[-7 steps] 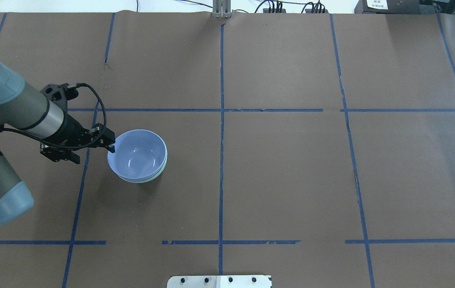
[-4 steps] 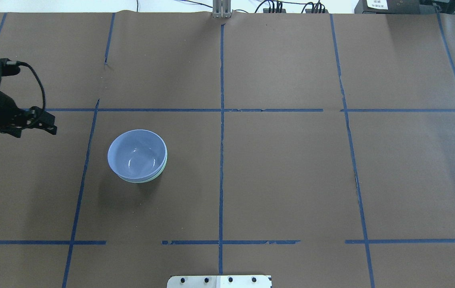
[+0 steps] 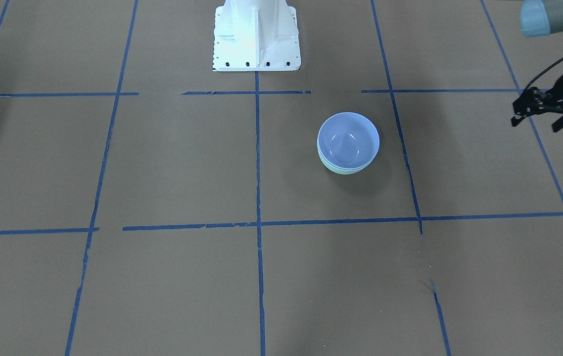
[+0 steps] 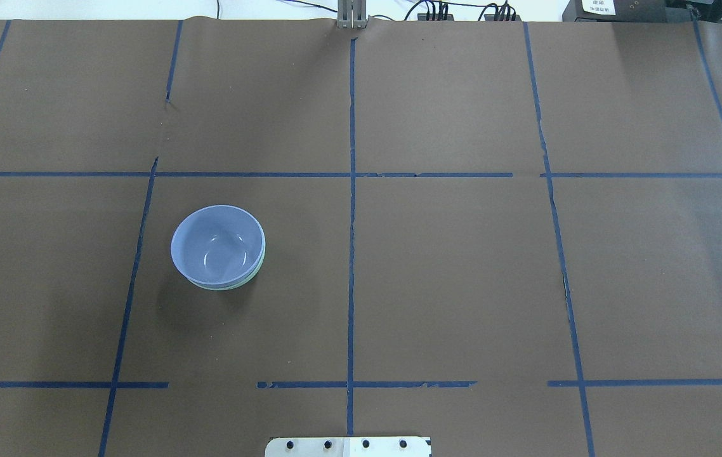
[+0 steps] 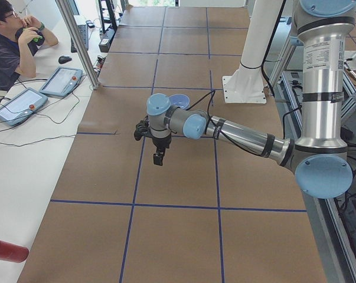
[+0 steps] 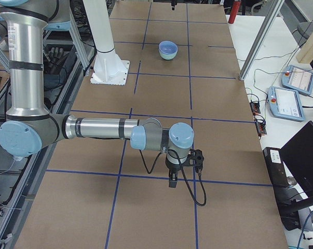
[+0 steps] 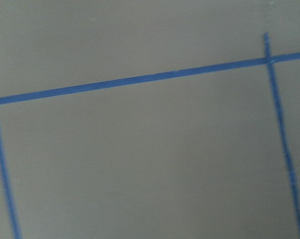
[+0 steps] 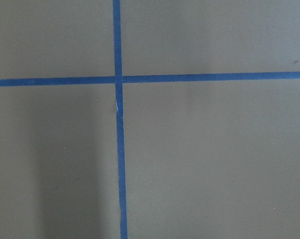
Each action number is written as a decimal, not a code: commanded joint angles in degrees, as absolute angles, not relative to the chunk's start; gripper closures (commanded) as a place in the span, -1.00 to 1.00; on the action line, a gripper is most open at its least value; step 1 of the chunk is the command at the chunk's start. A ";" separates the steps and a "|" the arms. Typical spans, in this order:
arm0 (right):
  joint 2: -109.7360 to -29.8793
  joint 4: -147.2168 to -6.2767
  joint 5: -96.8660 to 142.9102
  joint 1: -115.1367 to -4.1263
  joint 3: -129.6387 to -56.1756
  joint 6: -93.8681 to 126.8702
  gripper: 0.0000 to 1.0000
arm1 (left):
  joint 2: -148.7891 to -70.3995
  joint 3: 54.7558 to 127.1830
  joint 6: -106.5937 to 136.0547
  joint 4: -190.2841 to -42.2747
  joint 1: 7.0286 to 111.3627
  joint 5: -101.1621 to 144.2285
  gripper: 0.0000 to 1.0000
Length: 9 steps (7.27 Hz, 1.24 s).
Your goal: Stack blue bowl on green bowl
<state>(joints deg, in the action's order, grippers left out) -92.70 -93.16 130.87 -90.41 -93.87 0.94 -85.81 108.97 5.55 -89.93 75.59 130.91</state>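
Stack looks done. Blue bowl (image 3: pixel 348 140) sits nested inside green bowl (image 3: pixel 346 171), rims close to level. Only a thin mint crescent shows along one side of the blue rim. The pair stands upright on the brown desk (image 4: pixel 462 285), in the square just to the robot's left of the centre tape line (image 4: pixel 351 254). Nothing touches either bowl. Judgement: placement is complete and nothing is left but parking the arms.

Further back and out to the side, left tool (image 3: pixel 534 126) hangs above the desk, well apart from the bowls and past the next tape line. Its fingers are spread wide with nothing between them. From the left end of the desk that arm reaches out low and nearly level, wrist bent so the tool points down. Its wrist camera sees only bare desk and tape.

Farthest from the bowls, right tool (image 6: pixel 173 180) shows only from the right end of the desk. The forearm is stretched level and the tool points down over a tape line. It is wide open. It carries nothing visible.
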 commanded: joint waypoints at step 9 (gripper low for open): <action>-92.72 -93.16 130.87 -90.35 -93.87 0.97 -1.00 | -82.62 99.49 -11.16 -86.40 92.46 134.39 -1.00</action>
